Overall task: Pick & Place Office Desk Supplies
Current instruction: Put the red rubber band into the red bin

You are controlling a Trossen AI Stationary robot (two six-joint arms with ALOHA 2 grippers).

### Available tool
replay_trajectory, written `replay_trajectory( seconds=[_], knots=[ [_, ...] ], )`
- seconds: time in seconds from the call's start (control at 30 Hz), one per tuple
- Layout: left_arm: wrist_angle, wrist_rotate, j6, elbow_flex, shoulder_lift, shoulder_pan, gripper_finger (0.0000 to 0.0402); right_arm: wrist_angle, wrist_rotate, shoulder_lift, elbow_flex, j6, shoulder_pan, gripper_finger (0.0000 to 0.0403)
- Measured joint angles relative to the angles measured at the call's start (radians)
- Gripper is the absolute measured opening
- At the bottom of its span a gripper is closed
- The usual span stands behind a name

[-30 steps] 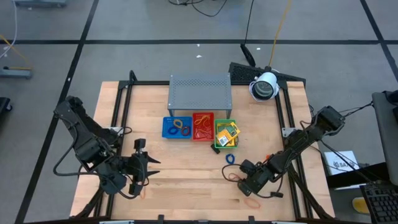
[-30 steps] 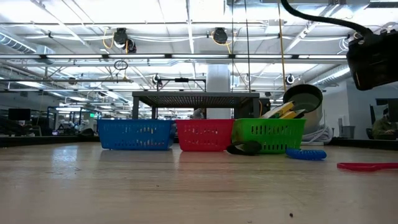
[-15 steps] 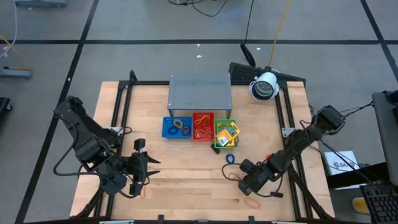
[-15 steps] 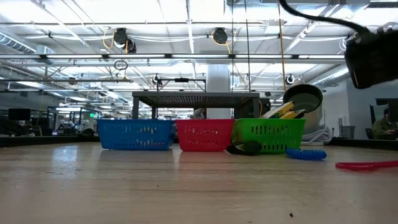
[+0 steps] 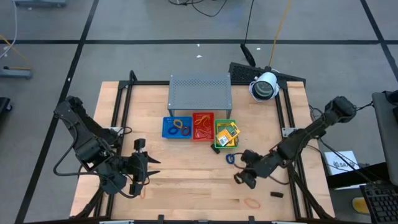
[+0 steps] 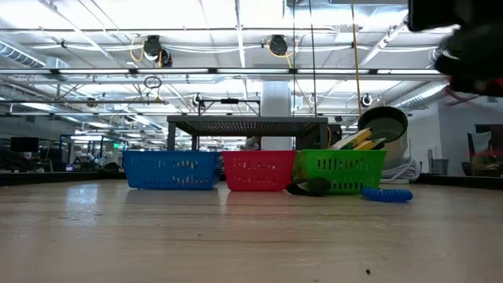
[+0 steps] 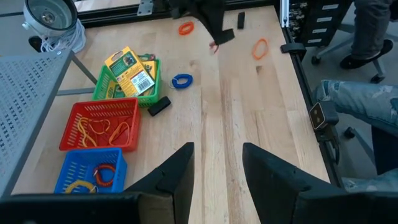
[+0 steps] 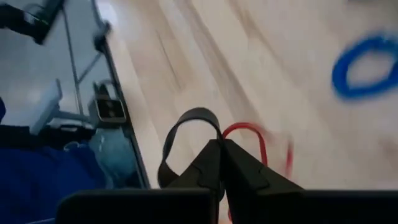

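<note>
The pale wooden desk stands in an open workshop with a grey floor; a grey perforated metal shelf sits at its far side, with a blue plastic tray, a red plastic tray and a green plastic tray in a row before it.

My right fingers are pressed fully together on a thin red rubber band, which loops out from between the tips and hangs clear of the desk. From above, my right gripper sits over the desk's right half, near the trays. The red tray, which already holds similar orange bands, lies ahead and to the left of these fingers, beyond a small blue ring lying flat on the wood. The band is limp and has no fixed long axis.

My left gripper waits at the near left, fingers partly apart and empty. My right arm is nearer the trays.

Another orange rubber band and a small black piece remain on the desk.
</note>
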Motion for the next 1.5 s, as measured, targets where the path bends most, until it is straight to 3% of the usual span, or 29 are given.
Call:
replay_trajectory(
  seconds=[0.3,0.8,1.0,1.5],
  knots=[
    [0.000,0.000,0.000,0.000,0.000,0.000,0.0143,0.077,0.169,-0.064,0.000,-0.266,-0.067,0.0001],
    [0.000,0.017,0.000,0.000,0.003,0.000,0.0143,0.193,0.154,-0.063,0.000,-0.491,-0.033,0.0034],
    [0.000,0.016,0.000,0.000,0.003,0.001,0.0143,0.288,0.073,-0.060,0.000,-0.627,-0.032,0.0049],
    [0.061,0.009,0.046,0.000,0.013,0.081,0.0143,0.466,0.125,-0.047,0.001,-0.878,-0.042,0.0054]
  ],
)
